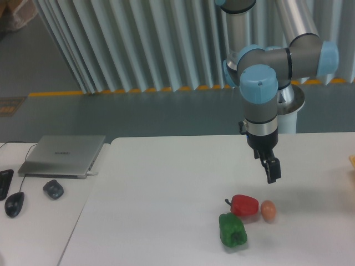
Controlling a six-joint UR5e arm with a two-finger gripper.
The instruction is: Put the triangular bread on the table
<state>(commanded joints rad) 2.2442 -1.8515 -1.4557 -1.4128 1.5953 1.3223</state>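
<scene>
A sliver of a yellow-orange piece [352, 160] shows at the right edge of the white table [166, 221]; it is mostly cut off by the frame, so I cannot confirm it is the triangular bread. My gripper [272, 170] points down and hangs above the table, a little above and beyond the small brown egg [268, 210]. It holds nothing. Its dark fingers are seen side-on, but they are open.
A red pepper [244, 205] and a green pepper [233, 230] lie next to the egg. The adjoining desk on the left holds a closed laptop [64, 155] and two mice [53, 189] [14, 204]. The arm's base [291, 105] stands at the back right.
</scene>
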